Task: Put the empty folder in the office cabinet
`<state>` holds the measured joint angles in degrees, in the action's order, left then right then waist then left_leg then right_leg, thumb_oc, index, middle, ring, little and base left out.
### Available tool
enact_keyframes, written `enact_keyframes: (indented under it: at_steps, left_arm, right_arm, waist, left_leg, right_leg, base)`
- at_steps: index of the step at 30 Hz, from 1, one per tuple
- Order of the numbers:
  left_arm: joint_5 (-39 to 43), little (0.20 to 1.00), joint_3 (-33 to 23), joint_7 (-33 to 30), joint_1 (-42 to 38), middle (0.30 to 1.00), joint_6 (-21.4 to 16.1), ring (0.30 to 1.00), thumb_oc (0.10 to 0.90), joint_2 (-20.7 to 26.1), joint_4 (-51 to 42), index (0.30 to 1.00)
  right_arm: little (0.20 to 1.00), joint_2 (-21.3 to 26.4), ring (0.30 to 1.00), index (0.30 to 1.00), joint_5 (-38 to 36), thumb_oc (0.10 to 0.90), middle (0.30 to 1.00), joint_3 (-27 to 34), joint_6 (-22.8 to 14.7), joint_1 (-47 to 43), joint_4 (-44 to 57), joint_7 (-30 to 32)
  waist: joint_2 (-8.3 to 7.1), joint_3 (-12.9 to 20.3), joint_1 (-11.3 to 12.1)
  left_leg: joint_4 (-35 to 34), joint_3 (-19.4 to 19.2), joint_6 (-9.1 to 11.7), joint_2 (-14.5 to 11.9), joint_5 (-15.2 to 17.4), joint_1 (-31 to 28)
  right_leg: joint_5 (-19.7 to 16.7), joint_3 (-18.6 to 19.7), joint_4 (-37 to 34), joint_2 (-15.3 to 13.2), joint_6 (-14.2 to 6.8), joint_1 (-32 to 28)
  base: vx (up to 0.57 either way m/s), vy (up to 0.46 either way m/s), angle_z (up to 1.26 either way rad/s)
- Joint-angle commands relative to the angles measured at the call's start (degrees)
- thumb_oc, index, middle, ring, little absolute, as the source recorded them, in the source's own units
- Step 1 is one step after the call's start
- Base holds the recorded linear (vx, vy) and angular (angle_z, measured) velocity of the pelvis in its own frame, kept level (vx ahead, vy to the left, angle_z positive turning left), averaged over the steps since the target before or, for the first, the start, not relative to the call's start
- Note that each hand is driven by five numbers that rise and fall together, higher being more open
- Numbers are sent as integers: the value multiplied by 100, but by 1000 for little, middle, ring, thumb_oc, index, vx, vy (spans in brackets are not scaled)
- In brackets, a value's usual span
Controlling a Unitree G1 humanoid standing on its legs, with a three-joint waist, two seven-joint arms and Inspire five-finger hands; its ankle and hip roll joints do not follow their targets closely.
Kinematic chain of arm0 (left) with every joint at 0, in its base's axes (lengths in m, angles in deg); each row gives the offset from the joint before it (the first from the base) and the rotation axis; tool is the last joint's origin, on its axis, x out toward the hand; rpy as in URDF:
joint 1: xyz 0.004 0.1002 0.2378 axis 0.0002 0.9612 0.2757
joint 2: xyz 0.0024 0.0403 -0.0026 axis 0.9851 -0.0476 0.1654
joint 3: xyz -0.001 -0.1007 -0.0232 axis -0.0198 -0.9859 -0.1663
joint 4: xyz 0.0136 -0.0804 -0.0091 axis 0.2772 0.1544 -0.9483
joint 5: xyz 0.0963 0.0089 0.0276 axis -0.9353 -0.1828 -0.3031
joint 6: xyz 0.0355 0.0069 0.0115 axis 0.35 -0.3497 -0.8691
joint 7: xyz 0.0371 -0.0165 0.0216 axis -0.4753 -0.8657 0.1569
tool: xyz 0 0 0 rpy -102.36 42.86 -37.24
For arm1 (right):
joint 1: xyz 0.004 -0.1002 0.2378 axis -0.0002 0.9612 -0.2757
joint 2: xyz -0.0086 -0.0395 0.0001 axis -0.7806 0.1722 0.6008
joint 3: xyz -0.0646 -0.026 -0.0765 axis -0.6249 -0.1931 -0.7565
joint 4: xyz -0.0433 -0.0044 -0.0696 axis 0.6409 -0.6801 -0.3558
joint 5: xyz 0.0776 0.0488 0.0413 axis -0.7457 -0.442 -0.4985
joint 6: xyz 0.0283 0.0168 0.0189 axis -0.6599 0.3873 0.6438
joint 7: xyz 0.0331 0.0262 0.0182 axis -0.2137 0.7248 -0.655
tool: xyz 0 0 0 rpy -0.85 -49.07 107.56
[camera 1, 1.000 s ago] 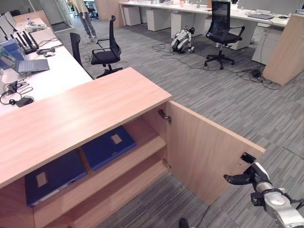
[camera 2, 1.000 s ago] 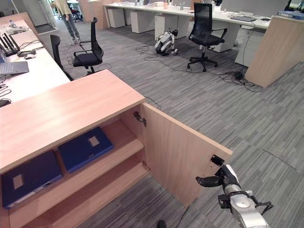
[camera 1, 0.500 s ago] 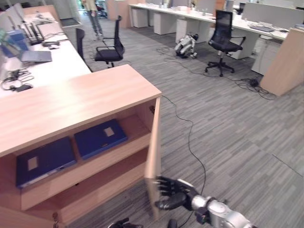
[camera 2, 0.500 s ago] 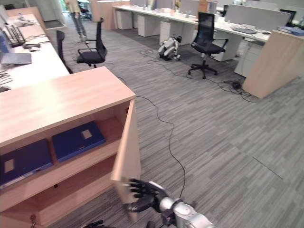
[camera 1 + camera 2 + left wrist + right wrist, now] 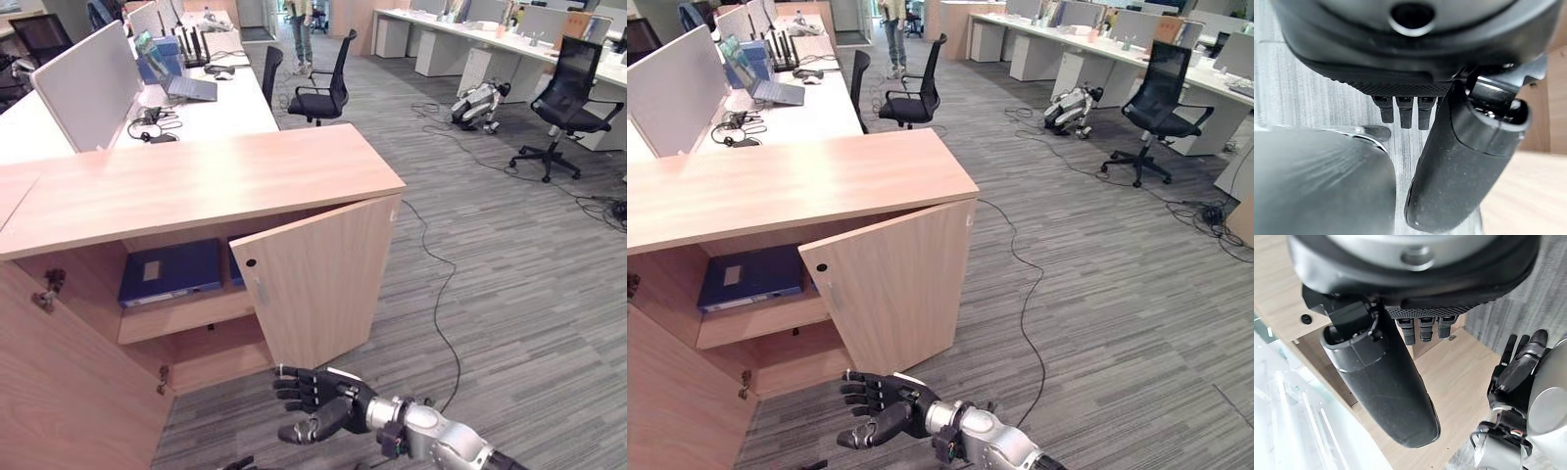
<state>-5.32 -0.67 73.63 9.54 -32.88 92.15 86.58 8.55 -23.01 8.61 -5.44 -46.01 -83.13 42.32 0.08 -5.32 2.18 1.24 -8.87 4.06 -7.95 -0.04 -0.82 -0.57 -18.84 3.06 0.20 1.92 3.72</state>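
A: Firstly, room: grey striped carpet floor (image 5: 529,294), open office; wood cabinet (image 5: 196,186) at 10 o'clock, its door (image 5: 318,279) partly ajar.

B: Task item?

A: One blue folder (image 5: 171,271) flat on the upper shelf (image 5: 186,315), partly behind the door.

B: Surroundings?

A: White surface (image 5: 230,108) with laptop (image 5: 191,88) at 11 o'clock; black office chair (image 5: 323,83) beyond; another chair (image 5: 563,98) at 2 o'clock.

B: Robot hands?

A: Right robot hand (image 5: 318,401) at 6 o'clock, fingers spread, holding nothing, just below the door. Left robot hand (image 5: 1459,161) seen close at its wrist, fingers straight.

B: Obscured?

A: A second blue item behind the door, unclear.
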Motion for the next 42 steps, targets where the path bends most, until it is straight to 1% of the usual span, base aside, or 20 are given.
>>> enact_keyframes:
  at_steps: [1,3,6,7,10,12,13,14,16,18,19,21,22,25,29,34,37,38,41,42]
  left_arm:
    - [665,900,165,17,-363,900,-196,900,800,-198,-89,900]
    - [993,900,232,69,-286,900,-210,900,800,-269,-220,900]
    - [1072,900,-7,68,-56,900,-199,900,800,-231,-137,900]
    - [1000,900,-199,17,47,900,-200,900,800,-175,-14,900]
    - [989,900,-383,-83,89,900,-220,900,800,-125,169,900]
    - [1013,900,-597,-144,126,900,-207,900,800,-83,360,900]
    - [1013,900,-598,-144,126,900,-207,900,800,-82,360,900]
    - [1034,900,-679,-169,144,900,-219,900,800,-69,400,900]
    - [1078,900,-735,-160,148,900,-238,900,800,-76,394,900]
    - [1057,900,-733,-139,178,900,-247,900,800,-87,366,900]
    - [1057,900,-732,-140,177,900,-247,900,800,-86,366,900]
    - [1053,900,-831,-80,198,900,-274,900,800,-71,366,900]
    - [1055,900,-823,-80,195,900,-274,900,800,-71,365,900]
    - [1058,900,-1027,-55,206,900,-341,900,800,9,271,900]
    - [804,900,-1076,-161,115,900,-445,900,800,248,84,900]
    - [681,900,-1201,-283,-25,900,-544,900,800,638,-248,900]
    - [405,900,-1417,-374,-441,900,-548,900,800,1542,-479,900]
    - [403,900,-1422,-372,-442,900,-542,900,800,1555,-481,900]
    - [229,900,-1516,-377,-817,900,-497,900,800,2204,-489,900]
    - [138,900,-1529,-375,-1095,900,-468,900,800,2607,-442,900]
  right_arm:
    - [900,-226,900,900,-41,800,900,583,-629,-549,-36,192]
    - [900,-139,900,900,539,800,900,783,-598,-463,-807,420]
    - [900,-56,900,900,1425,800,900,866,-471,-295,-1653,559]
    - [900,-40,900,900,2061,800,900,970,-415,-239,-2199,682]
    - [900,-158,900,900,2314,800,900,1203,-399,-180,-2938,891]
    - [900,-351,900,900,2404,800,900,1596,-416,-44,-3620,1078]
    - [900,-353,900,900,2405,800,900,1596,-417,-44,-3622,1078]
    - [900,-513,900,900,2383,800,900,2001,-431,130,-4186,1248]
    - [900,-658,900,900,2198,800,900,2555,-451,255,-4920,1449]
    - [900,-767,900,900,2014,800,900,3037,-480,304,-5531,1593]
    - [900,-768,900,900,2014,800,900,3038,-481,303,-5533,1592]
    - [900,-823,900,900,1656,800,900,3669,-487,358,-6095,1688]
    - [900,-822,900,900,1655,800,900,3677,-493,352,-6107,1683]
    - [900,-796,900,900,1637,800,900,4215,-420,485,-6562,1699]
    - [900,-768,900,900,1776,800,900,4353,-402,557,-6652,1667]
    - [900,-737,900,900,1964,800,900,4375,-381,633,-6617,1600]
    - [900,-767,900,900,2233,800,900,4238,-353,719,-6523,1470]
    - [900,-779,900,900,2234,800,900,4235,-352,715,-6522,1471]
    - [900,-791,900,900,2270,800,900,4171,-346,743,-6463,1402]
    - [900,-800,900,900,2285,800,900,4133,-332,775,-6451,1363]
  waist:
    - [-227,-527,255]
    - [-244,-540,399]
    - [-321,-482,545]
    - [-314,-424,601]
    - [-254,-348,629]
    - [-158,-236,636]
    - [-159,-238,636]
    - [-71,-173,652]
    - [41,-111,659]
    - [173,-18,671]
    - [173,-18,671]
    - [344,105,683]
    - [344,103,686]
    - [455,248,732]
    - [468,329,753]
    - [464,399,744]
    - [400,484,649]
    - [388,481,654]
    - [352,522,570]
    - [329,539,515]
  left_leg:
    - [405,462,125,236,-504,934]
    - [626,624,111,368,-344,1088]
    - [1036,547,105,355,313,827]
    - [1004,530,122,309,551,566]
    - [772,550,182,175,597,254]
    - [305,549,281,-31,446,-14]
    - [300,549,281,-30,442,-18]
    - [-59,521,413,-210,194,-83]
    - [-346,509,452,-237,40,-110]
    - [-556,594,422,-155,-15,-138]
    - [-556,595,422,-155,-15,-137]
    - [-596,758,305,30,44,-144]
    - [-595,763,300,34,44,-144]
    - [-624,973,58,428,169,-164]
    - [-624,1033,-84,667,224,-157]
    - [-624,1043,-190,848,276,-181]
    - [-624,902,-275,937,345,-251]
    - [-624,893,-276,939,346,-252]
    - [-624,740,-299,937,377,-294]
    - [-624,649,-307,930,400,-332]
  right_leg:
    - [464,-248,-505,-289,-345,-634]
    - [376,-724,-610,-393,-378,-524]
    - [446,-891,-645,-444,-381,-579]
    - [472,-1035,-639,-455,-378,-596]
    - [495,-1204,-619,-459,-387,-614]
    - [488,-1458,-588,-495,-414,-638]
    - [488,-1459,-589,-495,-414,-640]
    - [511,-1694,-556,-546,-412,-683]
    - [455,-1896,-553,-639,-475,-757]
    - [396,-2009,-543,-720,-524,-810]
    - [395,-2010,-543,-721,-525,-810]
    - [362,-2017,-470,-875,-568,-848]
    - [362,-2021,-465,-882,-573,-849]
    - [137,-2112,-384,-1265,-791,-912]
    - [-22,-2107,-345,-1497,-953,-918]
    - [-134,-2081,-308,-1661,-1076,-922]
    - [-272,-1895,-325,-1732,-1180,-861]
    - [-275,-1885,-326,-1733,-1181,-857]
    - [-353,-1749,-368,-1726,-1228,-808]
    - [-393,-1674,-397,-1713,-1253,-785]
  base:
    - [-146,-73,111]
    - [-93,-139,144]
    - [-3,-84,119]
    - [-10,0,42]
    - [6,44,42]
    - [21,93,64]
    - [2,135,76]
    - [-7,164,74]
    - [4,222,74]
    - [25,182,92]
    - [44,268,67]
    - [46,280,35]
    - [25,294,46]
    - [36,349,55]
    - [14,233,20]
    - [4,124,2]
    - [11,87,-4]
    - [10,32,-15]
    - [10,9,-28]
    - [12,-5,-36]
